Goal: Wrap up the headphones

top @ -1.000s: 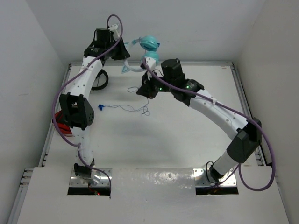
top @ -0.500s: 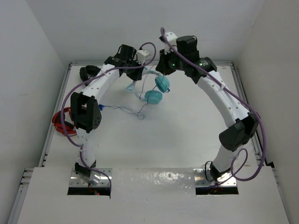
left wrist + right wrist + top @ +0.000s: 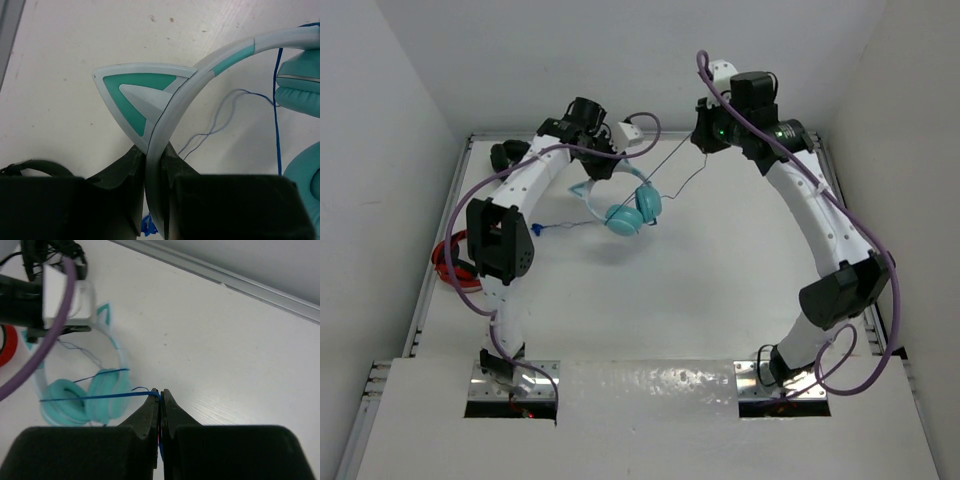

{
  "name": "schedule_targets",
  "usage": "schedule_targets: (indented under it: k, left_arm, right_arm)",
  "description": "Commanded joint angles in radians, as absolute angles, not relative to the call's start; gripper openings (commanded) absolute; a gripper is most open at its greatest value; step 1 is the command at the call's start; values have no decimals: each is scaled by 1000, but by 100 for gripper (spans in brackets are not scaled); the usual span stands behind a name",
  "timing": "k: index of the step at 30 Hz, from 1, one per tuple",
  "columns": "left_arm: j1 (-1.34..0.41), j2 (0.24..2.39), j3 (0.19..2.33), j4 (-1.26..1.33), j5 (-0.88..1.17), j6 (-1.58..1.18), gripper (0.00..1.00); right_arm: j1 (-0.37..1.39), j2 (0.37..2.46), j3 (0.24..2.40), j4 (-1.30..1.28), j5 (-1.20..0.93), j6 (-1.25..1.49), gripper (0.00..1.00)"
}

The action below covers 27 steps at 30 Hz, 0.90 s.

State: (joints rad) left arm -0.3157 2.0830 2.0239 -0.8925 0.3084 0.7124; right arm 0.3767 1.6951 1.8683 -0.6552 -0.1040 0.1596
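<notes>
The teal headphones [image 3: 632, 210] hang above the table's back middle, earcups down. My left gripper [image 3: 603, 160] is shut on their pale headband [image 3: 200, 65] beside a cat ear [image 3: 135, 97]. My right gripper [image 3: 703, 135] is shut on the thin dark cable [image 3: 680, 185], which runs taut from the earcups [image 3: 85, 400] up to its jaws. In the right wrist view the blue cable [image 3: 100, 396] crosses both earcups and enters the closed fingers [image 3: 150, 410]. The blue plug [image 3: 535, 229] lies on the table at the left, with slack cable trailing from it.
Red headphones [image 3: 448, 262] lie at the table's left edge behind the left arm. Black headphones [image 3: 505, 155] sit at the back left corner. White walls enclose the table on three sides; a metal rail [image 3: 240, 285] runs along the back.
The right gripper rose and moved right, pulling the cable taut. The left gripper moved down and turned, and the headphones swung down and left so the earcups hang lower.
</notes>
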Motion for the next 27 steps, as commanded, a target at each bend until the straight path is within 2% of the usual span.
schedule_targets:
  k: [1,6,10,14,18,21,23,25,27]
  left_arm:
    - [-319,1990,2071,-988,388,847,0]
    - [-318,1991,2228,-1078,523,798,0]
    - [-333,1993,2376,-1195,633,787,0]
    - [-333,1967,2436,-1200,707,710,0]
    - [-327,1948,2453,-1138,747,551,0]
    - [-327,1939,2480,-1004,747,393,0]
    - [-327,1942,2502,-957,718,298,0]
    - [-325,1944,2528,-895,689,212,0]
    - [-305,1947,2537,-835,657,134,0]
  right_arm:
    - [278,1660,1878,-643,-48,130,0]
    - [230,1664,1778,-543,-67,112,0]
    - [224,1730,1854,-436,-199,187,0]
    - [224,1813,1885,-368,-258,250,0]
    - [227,1836,1743,-186,-406,307,0]
    - [251,1845,1602,-1,-515,354,6]
    - [285,1858,1545,102,-552,386,14]
    - [305,1878,1484,263,-580,446,15]
    - [330,1896,1424,465,-606,581,21]
